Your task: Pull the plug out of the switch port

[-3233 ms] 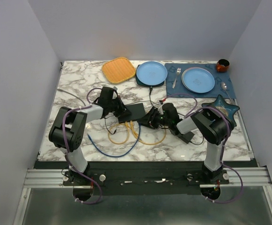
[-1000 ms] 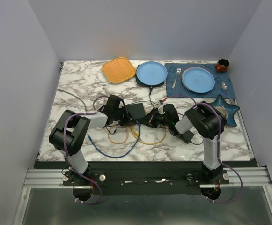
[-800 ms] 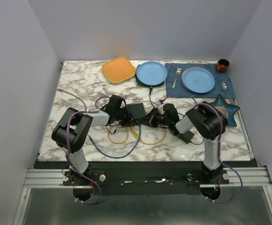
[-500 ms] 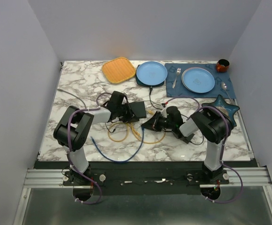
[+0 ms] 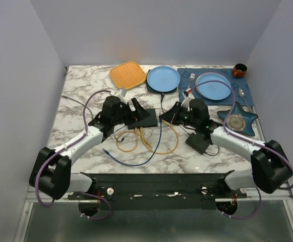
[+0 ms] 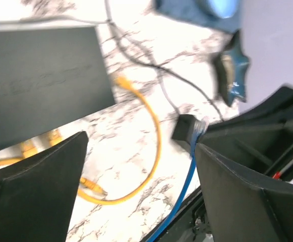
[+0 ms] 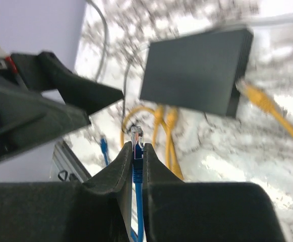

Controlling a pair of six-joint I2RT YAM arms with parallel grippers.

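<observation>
On the near part of the white marble worktop (image 5: 80, 96), a thin blue cable (image 5: 131, 162) rises to the right hand (image 7: 137, 146), which is pinched shut on it just behind its clear plug (image 7: 136, 134); the plug is apart from the switch. Beyond, the flat matte-black rectangular switch (image 5: 147, 120) lies mid-worktop. The left hand (image 6: 140, 143) is above it, spread wide and empty.

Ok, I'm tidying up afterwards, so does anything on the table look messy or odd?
Loose yellow cables lie in tangled loops by the switch, and the blue cable, its plug pinched in the right gripper, trails across them. Nothing looks spilled or broken.
</observation>
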